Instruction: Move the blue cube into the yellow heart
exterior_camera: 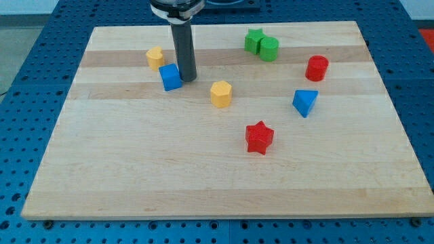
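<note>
The blue cube [170, 77] sits on the wooden board at the upper left. The yellow heart [155, 57] lies just above and to the left of it, touching or nearly touching it. My tip [188, 78] stands right against the cube's right side, touching or nearly touching it. The dark rod rises from there to the view's top.
A yellow hexagonal block [221, 93] lies right of the cube. A green star [254, 41] and green cylinder [269, 49] touch at the top. A red cylinder [317, 68], blue triangular block [305, 102] and red star [259, 137] lie to the right. The board's edge [88, 41] is near the heart.
</note>
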Robot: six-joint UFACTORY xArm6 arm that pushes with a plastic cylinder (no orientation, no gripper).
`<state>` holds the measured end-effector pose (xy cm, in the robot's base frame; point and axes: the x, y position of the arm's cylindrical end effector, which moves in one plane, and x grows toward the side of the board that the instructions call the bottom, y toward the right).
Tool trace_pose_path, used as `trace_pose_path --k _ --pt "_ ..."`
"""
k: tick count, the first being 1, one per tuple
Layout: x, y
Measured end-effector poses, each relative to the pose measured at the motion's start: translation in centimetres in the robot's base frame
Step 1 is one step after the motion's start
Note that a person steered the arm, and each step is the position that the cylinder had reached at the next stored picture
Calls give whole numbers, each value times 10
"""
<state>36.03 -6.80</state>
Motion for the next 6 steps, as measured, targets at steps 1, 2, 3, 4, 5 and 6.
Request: trace_pose_path --k 1,2,3,4,5,6 --pt "23 1" --pt "26 -10" --pt "13 -11" --pt "8 -12" --pt "6 -20" --pt "5 -28"
